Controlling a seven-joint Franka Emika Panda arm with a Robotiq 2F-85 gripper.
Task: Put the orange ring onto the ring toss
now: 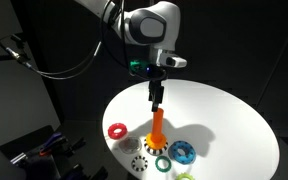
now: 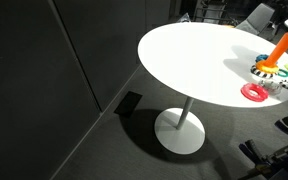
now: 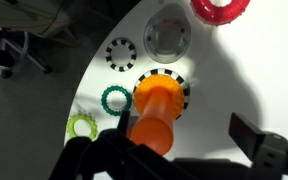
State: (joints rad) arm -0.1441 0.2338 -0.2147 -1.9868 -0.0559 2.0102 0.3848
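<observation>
Rings crowd the foot of the ring toss (image 1: 156, 122) on the white round desk (image 1: 234, 115). In an exterior view, the red ring (image 1: 117, 129) lies at 9 o'clock from it, well apart. A blue toothed ring (image 1: 182, 151) lies at 4 o'clock, a green ring (image 1: 162, 163) at 6 o'clock, and a black-and-white toothed piece (image 1: 137, 165) at 7 o'clock.

In the wrist view, a black-and-white toothed ring (image 3: 180, 82) circles the peg's base. A grey disc (image 3: 167, 38) sits at 12 o'clock, a dark dashed ring (image 3: 120, 54) at 11, a green toothed ring (image 3: 113, 99) at 9, and a yellow-green ring (image 3: 81, 127) at 8.

The arm comes in from the top of the picture, wrist turned straight down. The gripper (image 1: 156, 98) hangs just over the peg's top. In the wrist view its fingers (image 3: 249, 135) stand wide apart with nothing between them but the peg's tip, which sits nearer the left one.

The ring toss stands with its long axis upright, top toward the gripper. In an exterior view (image 2: 283, 47) it appears to lean toward 1 o'clock.

The orange ring cannot be made out on its own. A wider orange band (image 1: 156, 140) hugs the peg's foot, but I cannot tell whether it is the ring or the peg's base.
</observation>
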